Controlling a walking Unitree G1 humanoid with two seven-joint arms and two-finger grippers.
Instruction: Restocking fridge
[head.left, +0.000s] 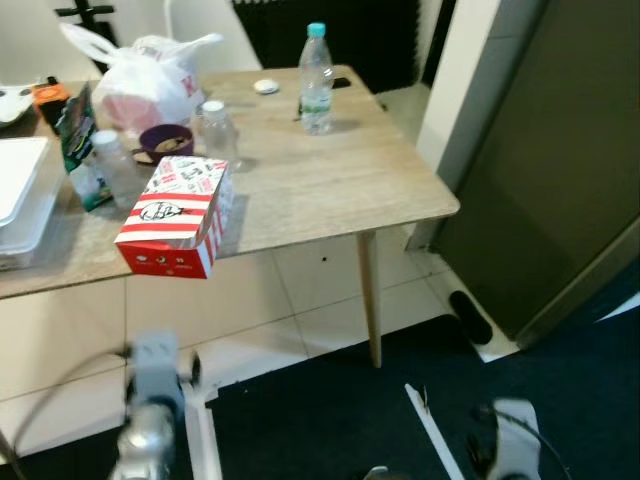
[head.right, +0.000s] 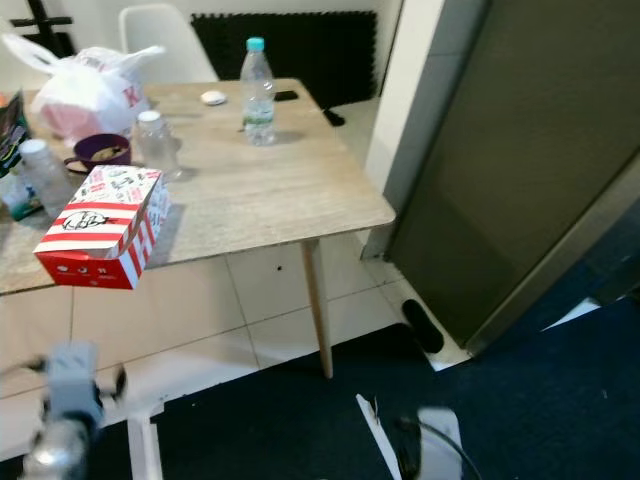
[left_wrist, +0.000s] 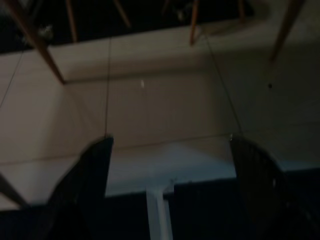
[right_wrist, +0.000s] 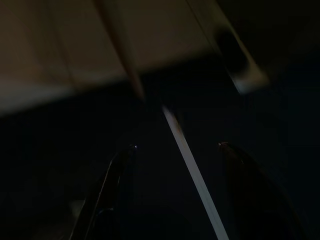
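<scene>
the fridge (head.left: 560, 170) stands at our right, its dark grey door closed, just beside the near right corner of the wooden table (head.left: 330, 190). on that table, the things to stock: a clear water bottle (head.left: 315, 80) with a teal cap stands upright toward the far side; a red-and-white striped takeaway box (head.left: 175, 215) sits at the near edge, overhanging it slightly; behind the box are a small clear jar (head.left: 218, 130) with a white lid, a purple bowl (head.left: 165, 140) and a white plastic bag (head.left: 145, 80). a small white-capped bottle (head.left: 105, 165) stands left of the box.

our left gripper (left_wrist: 167, 165) hangs low over the pale floor tiles and the dark mat's edge, arm down at our side, fingers (left_wrist: 92, 175) spread wide apart and empty. our right gripper (right_wrist: 175, 165) likewise hangs low over the dark mat (head.left: 340, 420), fingers (right_wrist: 112, 185) apart, holding nothing. both arms are blurred in the head views.
</scene>
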